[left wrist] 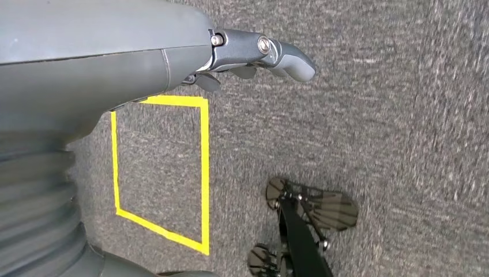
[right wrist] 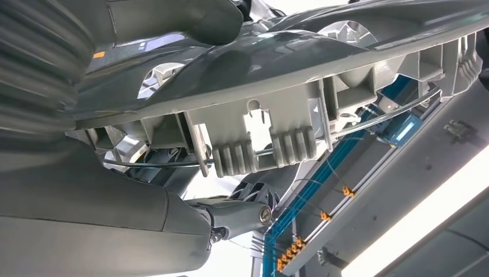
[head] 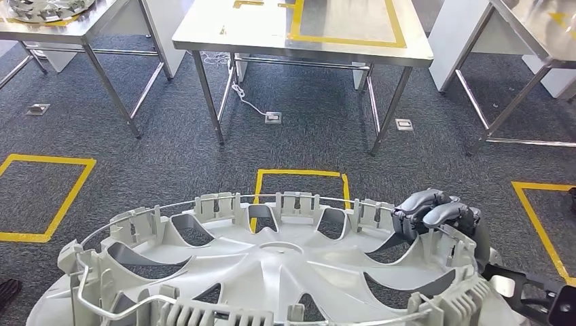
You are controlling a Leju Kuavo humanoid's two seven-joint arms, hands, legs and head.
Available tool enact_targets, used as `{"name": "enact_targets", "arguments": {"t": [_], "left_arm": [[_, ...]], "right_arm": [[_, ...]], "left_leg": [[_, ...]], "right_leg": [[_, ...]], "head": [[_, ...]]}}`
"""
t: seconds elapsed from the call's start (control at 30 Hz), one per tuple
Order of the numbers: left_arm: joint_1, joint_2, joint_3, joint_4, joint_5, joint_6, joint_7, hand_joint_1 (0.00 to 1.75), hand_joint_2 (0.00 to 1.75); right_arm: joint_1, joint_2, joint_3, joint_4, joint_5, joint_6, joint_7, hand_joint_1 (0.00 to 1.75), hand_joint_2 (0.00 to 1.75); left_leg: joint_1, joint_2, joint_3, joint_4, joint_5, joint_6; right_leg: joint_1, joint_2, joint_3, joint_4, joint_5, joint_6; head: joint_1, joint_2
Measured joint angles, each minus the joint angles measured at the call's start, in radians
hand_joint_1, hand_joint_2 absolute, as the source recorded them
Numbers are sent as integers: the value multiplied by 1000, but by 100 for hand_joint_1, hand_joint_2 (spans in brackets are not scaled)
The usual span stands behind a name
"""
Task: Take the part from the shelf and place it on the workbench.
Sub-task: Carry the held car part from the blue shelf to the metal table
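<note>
Grey plastic part (head: 272, 265), rim gripped by right hand (head: 435, 214)

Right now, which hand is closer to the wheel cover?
Right. The right hand grips the wheel cover's rim, fingers curled over its edge. The left hand hangs over carpet, holding nothing.

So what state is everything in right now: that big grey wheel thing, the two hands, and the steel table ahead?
Large grey plastic wheel cover: carried, inner side up, not yet on the table.
Right hand: fingers curled over the cover's rim, holding it.
Left hand: holding nothing, above the carpet.
Middle stainless steel workbench: yellow tape outline on top, no part inside it.
</note>
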Motion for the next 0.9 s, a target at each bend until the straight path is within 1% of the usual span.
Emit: {"name": "enact_targets", "arguments": {"t": [0.03, 0.07, 0.1, 0.13, 0.17, 0.2, 0.23, 0.27, 0.3, 0.33, 0.37, 0.4, 0.43, 0.47, 0.5, 0.53, 0.57, 0.6, 0.63, 0.67, 0.7, 0.73, 0.77, 0.8, 0.83, 0.87, 0.9], "left_arm": [[0, 0, 0, 0, 0, 0, 1, 0, 175], [0, -1, 0, 0, 0, -1, 1, 0, 175], [0, -1, 0, 0, 0, -1, 2, 0, 175], [-1, -1, 0, 0, 0, -1, 2, 0, 175], [-2, -1, 0, 0, 0, -1, 2, 0, 175], [-2, -1, 0, 0, 0, -1, 2, 0, 175], [-2, -1, 0, 0, 0, -1, 2, 0, 175], [-2, -1, 0, 0, 0, -1, 3, 0, 175], [-2, 0, -1, 0, 0, -1, 3, 0, 175], [-3, 0, -1, 0, 0, -2, 2, 0, 175], [-4, 0, -1, 1, 0, -3, 2, 0, 175], [-5, -1, -1, 1, 0, -3, 3, 0, 175], [-4, -1, -1, 1, 0, -4, 4, 0, 175], [-2, 0, -1, 1, 0, -4, 5, 0, 175], [1, 0, -1, 1, 0, -4, 6, 0, 175], [3, 0, -1, 1, 0, -3, 8, 0, 175], [4, 0, -1, 1, 0, -3, 8, 0, 175], [4, 1, -1, 1, 0, -3, 9, 0, 175], [5, 1, -1, 1, 0, -3, 9, 0, 175], [4, 1, -1, 1, 0, -2, 10, 0, 175], [5, 1, -1, 1, 0, -2, 11, 0, 175], [5, 1, -1, 1, 0, -1, 11, 0, 175], [4, 1, -1, 1, 0, -1, 11, 0, 175], [4, 1, -1, 1, 0, -1, 11, 0, 175], [3, 0, -1, 1, 0, -1, 10, 0, 175], [1, 0, -2, 0, 0, -1, 9, 0, 175], [0, 0, -2, 0, 0, -1, 9, 0, 175]], "right_arm": [[0, -1, 0, 0, -3, 0, 0, 175, 175], [-1, -1, 0, 0, -5, 0, 0, 175, 175], [-3, -2, 0, 0, -7, 0, 0, 175, 175], [-4, -2, -1, 0, -8, 0, 0, 175, 175], [-6, -3, -1, 0, -9, 1, 0, 175, 175], [-6, -3, -1, 0, -10, 1, 0, 175, 175], [-6, -3, -1, 0, -10, 1, 0, 175, 175], [-6, -3, -2, 0, -10, 1, 0, 175, 175], [-6, -4, -2, 0, -10, 1, 0, 175, 175], [-7, -4, -2, 0, -11, 1, 0, 175, 175], [-7, -5, -2, 0, -12, 1, 0, 175, 175], [-6, -5, -2, 0, -14, 1, -1, 175, 175], [-4, -5, -2, 0, -15, 2, -1, 175, 175], [-2, -5, -2, 0, -16, 4, 0, 175, 175], [1, -5, -2, 0, -17, 8, 0, 175, 175], [3, -6, -3, 0, -18, 12, 0, 175, 175], [3, -6, -3, 0, -19, 17, 0, 175, 175], [2, -6, -4, 0, -20, 21, 0, 175, 175], [1, -6, -4, 0, -21, 24, 0, 175, 175], [-2, -6, -5, 1, -23, 26, 0, 175, 175], [-4, -6, -5, 2, -24, 28, 0, 175, 175], [-5, -7, -6, 2, -25, 29, 0, 175, 175], [-6, -8, -7, 2, -26, 29, 0, 175, 175], [-7, -9, -9, 2, -27, 29, 0, 175, 175], [-8, -11, -10, 2, -27, 28, 0, 175, 175], [-9, -13, -12, 2, -28, 28, 0, 175, 175], [-8, -14, -13, 1, -28, 28, -1, 175, 175]], "left_leg": [[1, 0, 9, 0, -7, -2], [2, 0, 20, 0, -14, -5], [3, 0, 31, 0, -22, -9], [3, 0, 37, 0, -29, -15], [3, 0, 41, -3, -35, -21], [2, 1, 45, -2, -37, -29], [1, 2, 50, -1, -36, -38], [1, 3, 55, 2, -37, -45], [2, 3, 58, 15, -39, -50], [3, 3, 50, 41, -48, -53], [3, 3, 27, 85, -64, -54], [3, 2, -8, 144, -87, -56], [2, 2, -50, 205, -112, -57], [1, 2, -88, 249, -129, -58], [0, 2, -113, 265, -130, -57], [-2, 2, -121, 246, -110, -53], [-5, 2, -115, 198, -71, -45], [-8, 2, -103, 132, -16, -36], [-13, 2, -92, 77, 21, -28], [-17, 1, -83, 38, 47, -22], [-20, 1, -79, 18, 59, -16], [-22, 0, -76, 15, 52, -12], [-20, -1, -68, 11, 53, -6], [-18, -2, -58, 5, 53, -1], [-15, -2, -46, 0, 50, 3], [-13, -3, -35, -6, 46, 7], [-12, -4, -26, -9, 40, 10]], "right_leg": [[-2, -1, 2, -31, 35, 0], [-3, -2, 20, -94, 86, -1], [-2, -5, 44, -163, 130, -4], [1, -8, 64, -219, 148, -8], [4, -11, 77, -255, 153, -15], [7, -12, 81, -270, 147, -22], [9, -11, 86, -275, 139, -32], [7, -9, 95, -279, 144, -41], [6, -7, 107, -283, 145, -50], [5, -7, 121, -285, 140, -57], [5, -7, 132, -286, 134, -64], [8, -7, 141, -286, 127, -69], [10, -6, 147, -286, 119, -73], [13, -4, 155, -286, 111, -75], [15, -1, 164, -286, 103, -76], [18, 1, 176, -286, 94, -77], [19, 2, 190, -286, 84, -76], [20, 2, 201, -286, 73, -75], [22, 3, 212, -285, 62, -71], [23, 4, 218, -285, 53, -66], [23, 5, 223, -283, 47, -60], [24, 6, 229, -281, 45, -53], [24, 6, 231, -277, 44, -47], [23, 5, 228, -262, 46, -42], [22, 4, 214, -234, 47, -37], [19, 3, 184, -186, 39, -32], [15, 2, 145, -128, 24, -26]], "head": [[1, 0], [2, 0], [3, 0], [5, 0], [6, 0], [8, 0], [8, 0], [7, 0], [5, 0], [2, 0], [-1, 0], [-4, 0], [-7, 0], [-9, 0], [-10, 0], [-11, 0], [-11, 0], [-12, 0], [-12, 0], [-12, 0], [-12, 0], [-12, 0], [-12, 0], [-12, 0], [-10, 0], [-8, 0], [-6, 0]]}}
